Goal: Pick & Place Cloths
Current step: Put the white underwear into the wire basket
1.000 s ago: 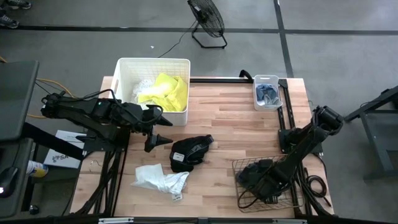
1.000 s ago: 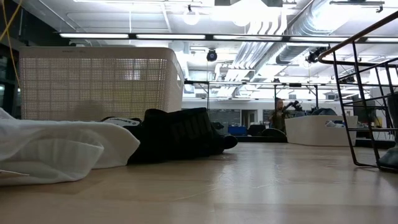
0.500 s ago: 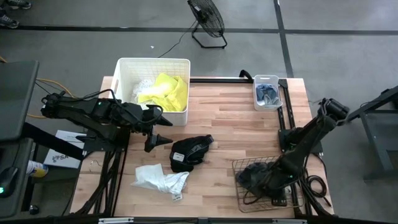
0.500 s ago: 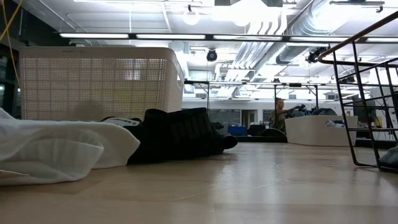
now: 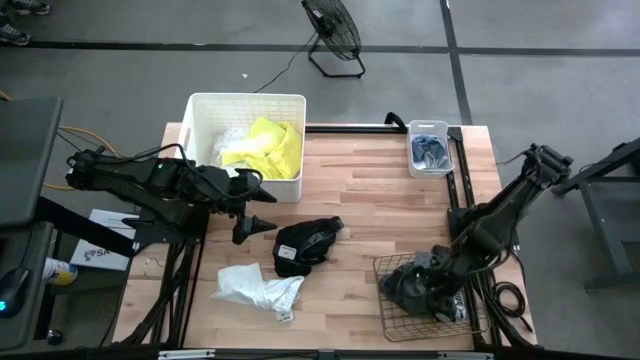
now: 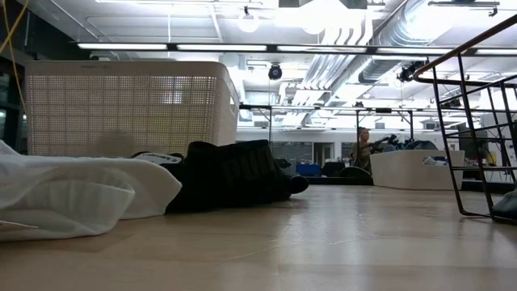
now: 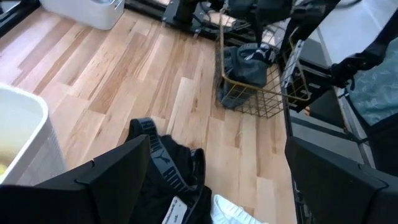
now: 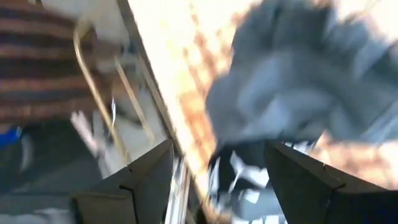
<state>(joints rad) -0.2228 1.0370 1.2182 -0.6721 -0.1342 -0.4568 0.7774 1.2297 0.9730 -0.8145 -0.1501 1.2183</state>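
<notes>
A black cloth with white print [image 5: 305, 243] lies bunched mid-table and also shows as the black cloth [image 6: 234, 174]. Nearer the front edge lies a crumpled white cloth [image 5: 258, 288]. A neon yellow cloth [image 5: 268, 145] sits in the white tub [image 5: 200, 110]. Grey-blue socks [image 5: 430, 150] fill a small bin. My left gripper [image 5: 268, 210] hovers open just left of the black cloth [image 7: 165, 180]. My right gripper [image 5: 432, 290] is open, raised above the wire basket [image 5: 385, 265] and a dark grey cloth [image 8: 298, 81]. My right gripper [image 8: 217, 146] points down toward the basket with its fingers apart over the dark cloth [image 5: 410, 282]. The view is blurred, and I cannot tell whether the fingers touch the cloth.
The wire basket stands at the table's near right corner, and its frame [image 6: 477, 137] rises at the right of the low view. The white tub [image 6: 129, 105] occupies the far left. Bare wood [image 5: 370, 200] stretches across the table's middle and far right. A fan [image 5: 333, 30] stands on the floor beyond.
My right arm has stretched out, its elbow swinging up and toward the table's far right, while its gripper has risen above the wire basket and the dark cloth. The left arm and the cloths on the table have not moved.
</notes>
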